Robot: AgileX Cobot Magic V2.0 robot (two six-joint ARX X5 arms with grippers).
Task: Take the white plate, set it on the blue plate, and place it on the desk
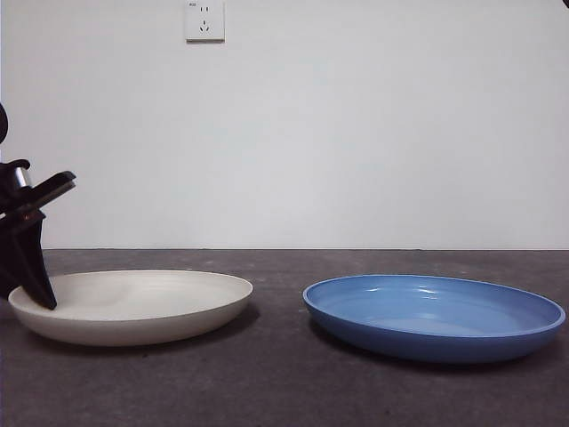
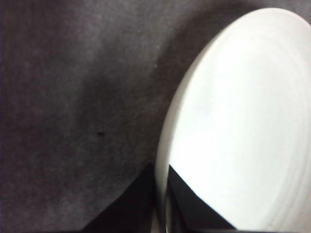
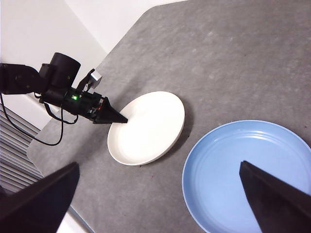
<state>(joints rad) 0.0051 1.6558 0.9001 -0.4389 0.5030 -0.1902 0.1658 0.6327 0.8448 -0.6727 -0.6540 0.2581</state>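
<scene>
White plate (image 1: 133,304) is lying flat on the surface (image 1: 284,382), well apart from the blue plate (image 1: 434,313). Left pincer (image 2: 162,194) is pinching its rim, nearly closed; lifting comes next. Right pincer (image 3: 160,194) is hovering wide open above.

No words, brands or numbers can be read anywhere. The only mark at all is a tiny dark print at the upper left corner of the wall socket (image 1: 204,20) — too small and blurred to make out. Both plates, the counter and the arms carry no lettering that shows in any of the three views.
</scene>
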